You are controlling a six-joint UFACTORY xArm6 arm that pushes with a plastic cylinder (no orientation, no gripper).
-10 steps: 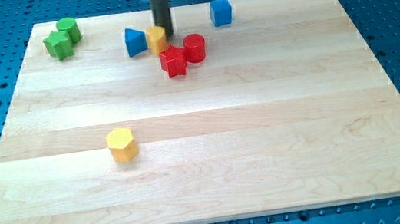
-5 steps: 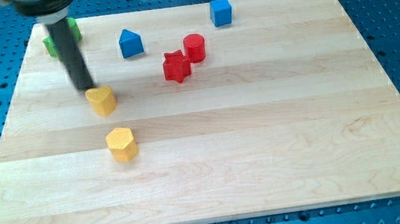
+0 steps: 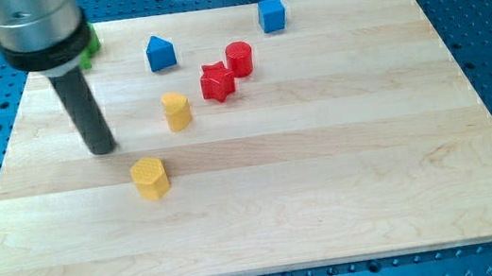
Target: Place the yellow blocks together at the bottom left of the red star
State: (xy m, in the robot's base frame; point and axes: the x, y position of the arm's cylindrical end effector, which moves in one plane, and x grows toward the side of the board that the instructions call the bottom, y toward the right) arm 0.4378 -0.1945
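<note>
The red star (image 3: 217, 81) lies in the upper middle of the wooden board (image 3: 326, 166), with a red cylinder (image 3: 239, 59) just beside it up and to the view's right, the two near touching though I cannot tell if they meet. Down and to the view's left of the star, near it but apart, stands one yellow block (image 3: 176, 111), upright, its exact shape hard to make out. The other yellow block (image 3: 149, 178), six-sided by the look of its top, sits further toward the view's bottom left, apart from the first. My tip (image 3: 103, 149) rests on the board to the view's left of both yellow blocks, roughly between them in height, touching neither; it is a bare rod that has hold of nothing. A blue block with a peaked top (image 3: 160, 53) lies to the view's left of the star, and a blue cube (image 3: 272, 14) sits near the board's top edge. A green block (image 3: 89, 40) at the top left is mostly hidden behind the arm's wide body, so its shape cannot be told.
</note>
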